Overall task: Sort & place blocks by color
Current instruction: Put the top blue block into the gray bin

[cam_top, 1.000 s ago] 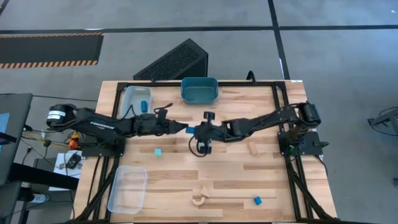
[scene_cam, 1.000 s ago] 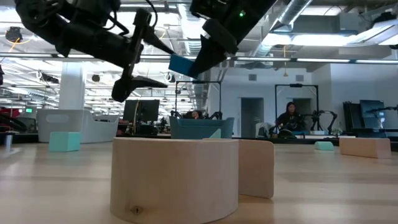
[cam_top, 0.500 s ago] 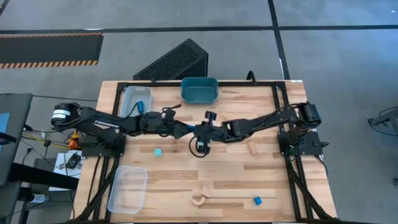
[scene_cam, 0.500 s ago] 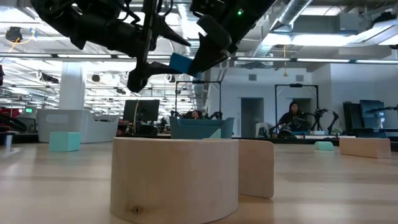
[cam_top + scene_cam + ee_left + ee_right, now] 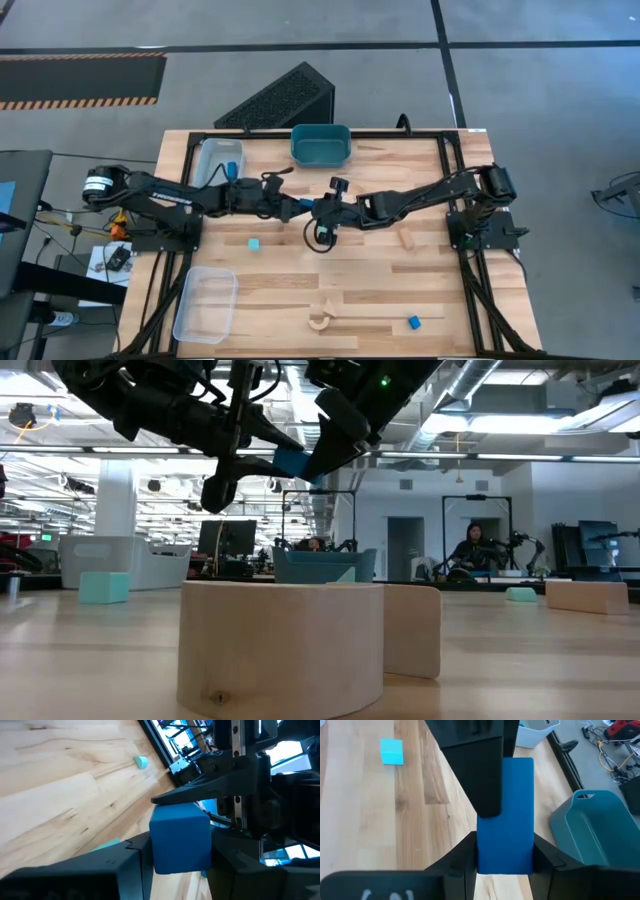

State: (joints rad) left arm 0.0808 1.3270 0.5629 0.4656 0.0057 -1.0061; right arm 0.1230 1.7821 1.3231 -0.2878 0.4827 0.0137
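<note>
A darker blue block (image 5: pixel 307 209) hangs above the middle of the table between my two grippers. My left gripper (image 5: pixel 299 208) reaches in from the left and my right gripper (image 5: pixel 317 210) from the right; both are shut on it. The block shows in the middle of the left wrist view (image 5: pixel 180 837) and the right wrist view (image 5: pixel 506 815). A pale cyan block (image 5: pixel 254 243) lies on the table below and to the left. Another blue block (image 5: pixel 413 322), a wooden arch (image 5: pixel 320 320) and a tan block (image 5: pixel 407 238) also lie on the table. My left gripper pinches the blue block's left end (image 5: pixel 159 851) between its two fingers (image 5: pixel 131 859). It comes level from the table's left. One finger (image 5: pixel 476 770) lies over the block's upper face. The block is lifted clear. My right gripper pinches the block's right end by two opposite sides (image 5: pixel 486 856) between its fingers (image 5: pixel 462 859). It comes slanting down from the table's right. The block is tilted and clear of the table.
A teal tub (image 5: pixel 320 145) stands at the far middle. One clear tray (image 5: pixel 212 152) at the far left holds a blue block (image 5: pixel 231 170); another clear tray (image 5: pixel 205 305) sits at the near left. People show in the room beyond the table.
My left gripper has gone toward the table's right edge, up to the blue block held by my right gripper, and its fingers now lie on the block. The block and my right gripper have kept still.
</note>
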